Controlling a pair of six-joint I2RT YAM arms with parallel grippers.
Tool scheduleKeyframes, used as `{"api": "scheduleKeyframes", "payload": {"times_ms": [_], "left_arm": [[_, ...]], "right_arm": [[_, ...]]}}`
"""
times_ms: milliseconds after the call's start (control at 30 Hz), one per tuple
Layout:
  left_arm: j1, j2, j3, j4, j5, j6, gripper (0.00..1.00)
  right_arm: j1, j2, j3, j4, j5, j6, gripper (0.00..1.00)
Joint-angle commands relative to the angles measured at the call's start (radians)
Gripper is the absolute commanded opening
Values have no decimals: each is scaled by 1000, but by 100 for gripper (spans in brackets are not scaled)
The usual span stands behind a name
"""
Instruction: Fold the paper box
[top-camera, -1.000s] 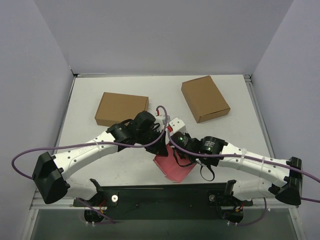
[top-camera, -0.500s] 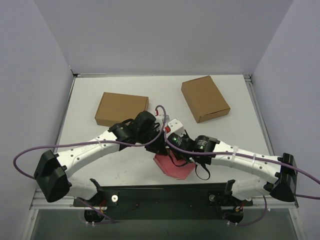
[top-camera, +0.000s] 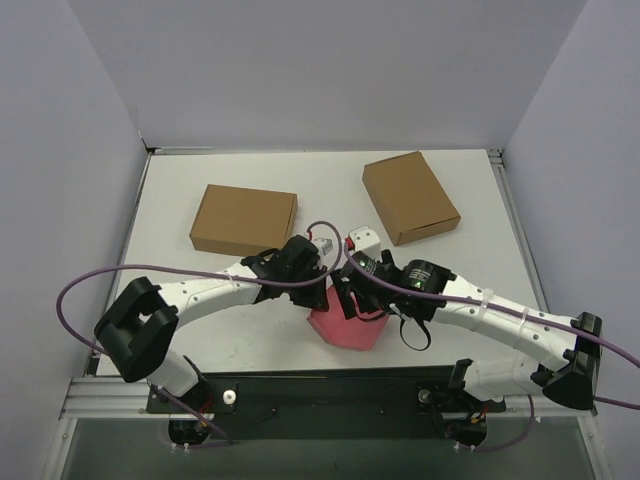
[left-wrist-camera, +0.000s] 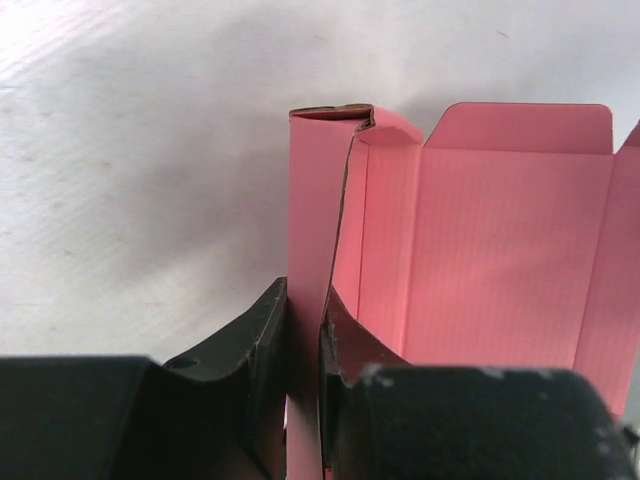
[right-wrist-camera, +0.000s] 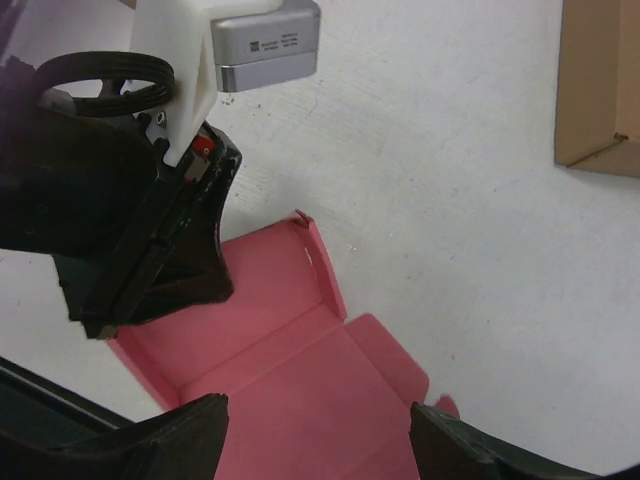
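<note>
The pink paper box (top-camera: 348, 331) lies partly folded on the table near the front edge, between my two arms. In the left wrist view its floor panel (left-wrist-camera: 500, 240) lies flat, and one side wall (left-wrist-camera: 318, 180) stands upright. My left gripper (left-wrist-camera: 303, 295) is shut on that wall, one finger on each face. My right gripper (right-wrist-camera: 315, 410) hangs open above the box floor (right-wrist-camera: 290, 350), its fingers (right-wrist-camera: 190, 440) wide apart with nothing between them. From above, my left gripper (top-camera: 318, 297) and right gripper (top-camera: 350, 303) sit close together over the box's far edge.
Two larger brown cardboard boxes lie further back, one at the left (top-camera: 243, 218) and one at the right (top-camera: 410, 196). The right one's corner (right-wrist-camera: 600, 90) shows in the right wrist view. The left gripper's body and its camera housing (right-wrist-camera: 240, 40) crowd the right gripper's left side.
My right gripper has gone from shut to wide open, letting go of the pink card. My left arm has moved down, still pinching the wall.
</note>
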Motion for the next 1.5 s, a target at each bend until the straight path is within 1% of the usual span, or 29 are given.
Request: {"api": "scheduleKeyframes", "payload": {"times_ms": [0, 67, 100, 200, 233, 300, 333, 433, 500, 633, 733, 833, 967, 1033, 1067, 1133, 1200, 1267, 1367, 1400, 1433, 1467], "left_arm": [[60, 72, -64, 158, -73, -79, 13], [72, 100, -93, 229, -59, -101, 16], [80, 126, -96, 247, -51, -102, 25], [78, 180, -93, 282, -25, -104, 45], [80, 189, -90, 284, -18, -102, 58], [81, 192, -84, 282, -13, -99, 65], [84, 186, -85, 282, -14, -95, 70], [92, 146, -87, 270, -31, -88, 76], [103, 111, -84, 239, -57, -72, 84], [113, 77, -67, 144, -111, -29, 85], [124, 54, -68, 109, -139, -4, 85], [135, 22, -84, 97, -149, -7, 85], [161, -48, -114, 109, -146, -24, 84], [175, -71, -128, 156, -116, -21, 81], [178, -76, -136, 176, -70, -16, 79], [178, -62, -168, 228, -13, -15, 73], [170, -27, -206, 274, 85, -19, 72], [164, -36, -269, 328, 122, -44, 67], [161, -96, -325, 395, 179, -56, 67], [156, -111, -334, 418, 246, -55, 67], [147, -121, -347, 469, 278, -59, 67], [127, -134, -351, 486, 315, -59, 67]], "right_arm": [[-78, -8, -1, -21, -93, 95, 73], [-127, -22, -27, -21, -120, 121, 74], [-136, -25, -35, -21, -139, 126, 74], [-173, -37, -62, -23, -165, 138, 75], [-182, -39, -69, -21, -175, 144, 75], [-210, -37, -87, -20, -198, 157, 75], [-214, -37, -92, -21, -212, 161, 75], [-242, -45, -104, -20, -240, 170, 75], [-257, -50, -108, -17, -263, 177, 75], [-296, -66, -127, -15, -300, 200, 75], [-342, -100, -142, -20, -311, 232, 73], [-366, -123, -191, -23, -297, 243, 71], [-371, -87, -242, -11, -303, 232, 68], [-369, -71, -260, 9, -318, 224, 67], [-369, -51, -263, 35, -323, 221, 67], [-377, -31, -283, 75, -362, 221, 66], [-398, 12, -300, 159, -399, 223, 66], [-415, 71, -296, 230, -436, 223, 66], [-443, 165, -242, 293, -459, 213, 65], [-451, 188, -225, 308, -473, 210, 65], [-458, 231, -183, 346, -488, 206, 66], [-460, 252, -159, 359, -508, 203, 66]]}}
